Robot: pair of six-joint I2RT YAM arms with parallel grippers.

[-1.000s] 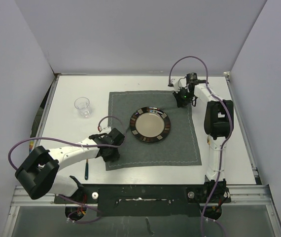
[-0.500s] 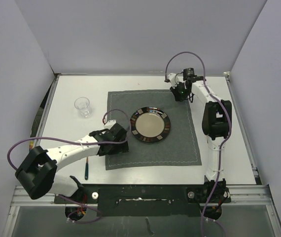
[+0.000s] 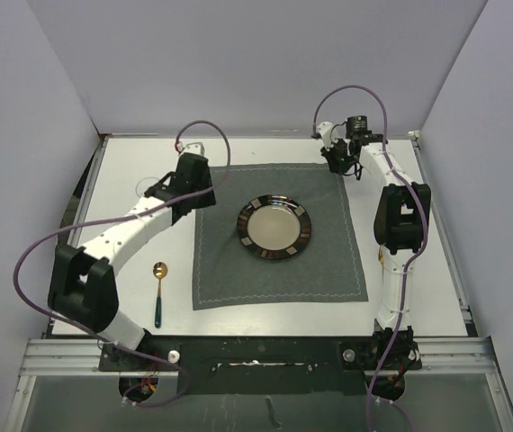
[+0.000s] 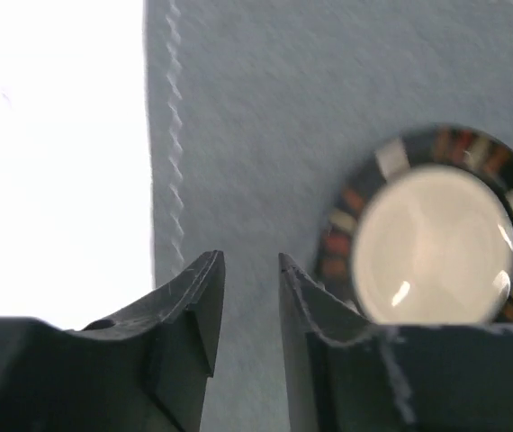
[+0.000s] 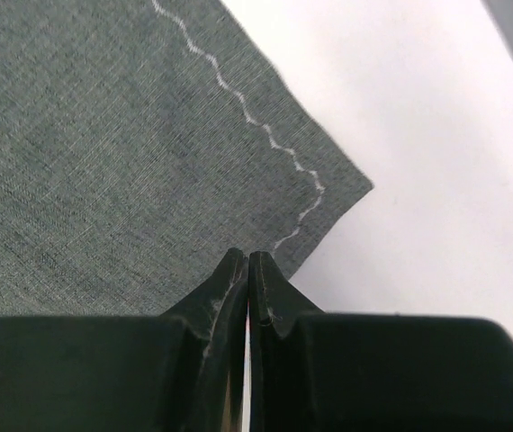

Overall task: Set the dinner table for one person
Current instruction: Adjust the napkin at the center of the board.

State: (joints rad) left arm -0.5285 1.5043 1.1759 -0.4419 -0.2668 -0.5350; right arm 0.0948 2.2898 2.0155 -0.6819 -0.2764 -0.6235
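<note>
The dark-rimmed plate (image 3: 274,229) with a pale centre sits in the middle of the grey stitched placemat (image 3: 279,279) on the white dinner table (image 3: 130,243). My left gripper (image 3: 198,198) hangs over the mat's far left edge, jaws a little open and empty; in its wrist view (image 4: 251,261) the plate (image 4: 432,238) lies to the right. My right gripper (image 3: 336,160) is shut and empty over the mat's far right corner (image 5: 346,184). A gold spoon with a dark handle (image 3: 158,292) lies on the table left of the mat.
A clear glass (image 3: 146,186) stands at the far left, mostly hidden behind my left arm. Grey walls enclose the table on three sides. The arm bases and a black rail line the near edge.
My left arm has swung from the mat's near left corner up to its far left edge beside the glass, uncovering the spoon. My right gripper has shifted slightly towards the mat's far right corner.
</note>
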